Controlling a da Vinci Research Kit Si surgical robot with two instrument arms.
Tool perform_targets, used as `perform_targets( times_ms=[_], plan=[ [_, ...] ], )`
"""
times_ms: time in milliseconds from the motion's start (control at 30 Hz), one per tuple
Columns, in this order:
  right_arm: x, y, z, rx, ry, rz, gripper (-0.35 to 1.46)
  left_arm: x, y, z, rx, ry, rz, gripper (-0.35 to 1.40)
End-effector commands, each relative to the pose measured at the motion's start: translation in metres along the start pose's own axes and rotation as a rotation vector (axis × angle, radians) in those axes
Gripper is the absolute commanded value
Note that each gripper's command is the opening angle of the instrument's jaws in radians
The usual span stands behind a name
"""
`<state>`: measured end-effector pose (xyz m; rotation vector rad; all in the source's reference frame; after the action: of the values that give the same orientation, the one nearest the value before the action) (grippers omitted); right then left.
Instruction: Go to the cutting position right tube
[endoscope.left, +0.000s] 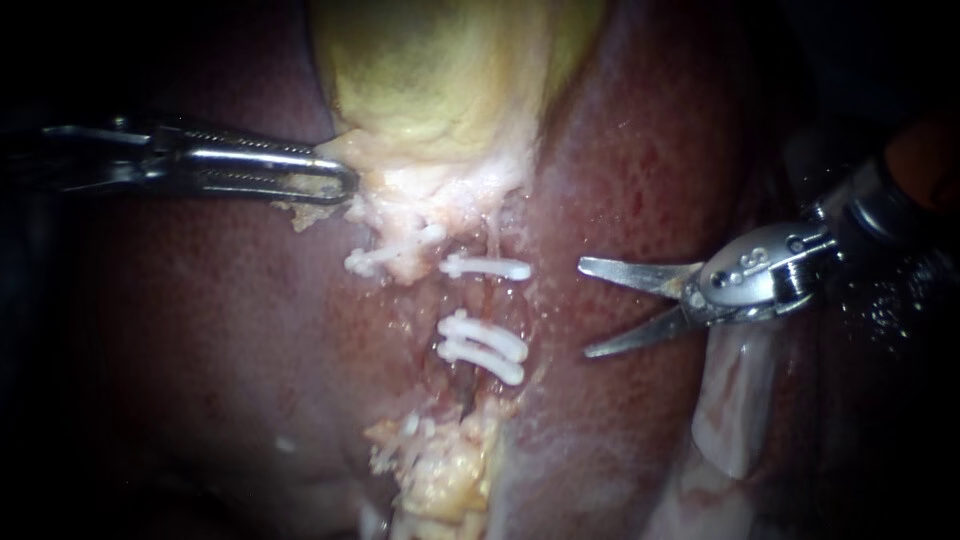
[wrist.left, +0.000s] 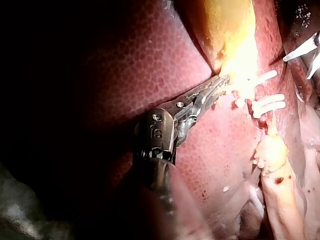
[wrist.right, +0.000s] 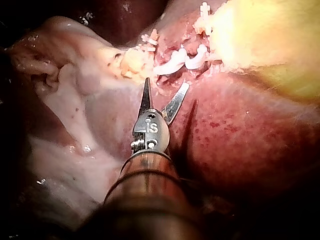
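Near, not yet astride, the right tube (endoscope.left: 488, 300) between its clips (endoscope.left: 487, 267) — end effector of right instrument (endoscope.left: 583, 309) wide open, empty; left instrument (endoscope.left: 348, 186) clamped on gallbladder (endoscope.left: 440, 80).

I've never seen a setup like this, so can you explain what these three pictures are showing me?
This is a surgical robot working on a pig's liver and the yellowish gallbladder. One picture comes from an endoscope close to the tissue; the other two come from cameras on each arm. The left instrument has its jaws shut on the gallbladder's pale lower edge. The right instrument, with two blades open, holds nothing and sits apart from the white clips.
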<state>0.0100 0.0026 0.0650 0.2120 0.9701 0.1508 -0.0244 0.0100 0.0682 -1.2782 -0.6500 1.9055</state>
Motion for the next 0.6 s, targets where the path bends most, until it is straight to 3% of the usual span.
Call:
perform_targets(
  times_ms=[33,133,300,400,600],
  plan=[
    [0.0,0.0,0.0001,-0.001,0.0,0.0,1.26,0.0005,0.0002,-0.0007,-0.004,0.0,-0.002,-0.35],
    [0.0001,0.0,0.0002,0.007,0.003,0.001,1.26,0.002,0.001,-0.0031,-0.003,-0.003,-0.011,-0.35],
    [0.0005,-0.0003,0.0012,0.03,0.013,0.002,1.26,0.0043,0.0019,-0.0065,0.014,0.025,-0.009,-0.35],
    [0.0007,-0.0005,0.0024,0.052,0.021,0.009,1.26,0.0048,0.0022,-0.007,0.013,0.028,-0.008,-0.35],
    [0.0006,-0.0007,0.006,0.11,0.035,0.148,1.26,0.0045,0.0023,-0.0067,0.016,0.029,-0.007,-0.35]
  ],
)
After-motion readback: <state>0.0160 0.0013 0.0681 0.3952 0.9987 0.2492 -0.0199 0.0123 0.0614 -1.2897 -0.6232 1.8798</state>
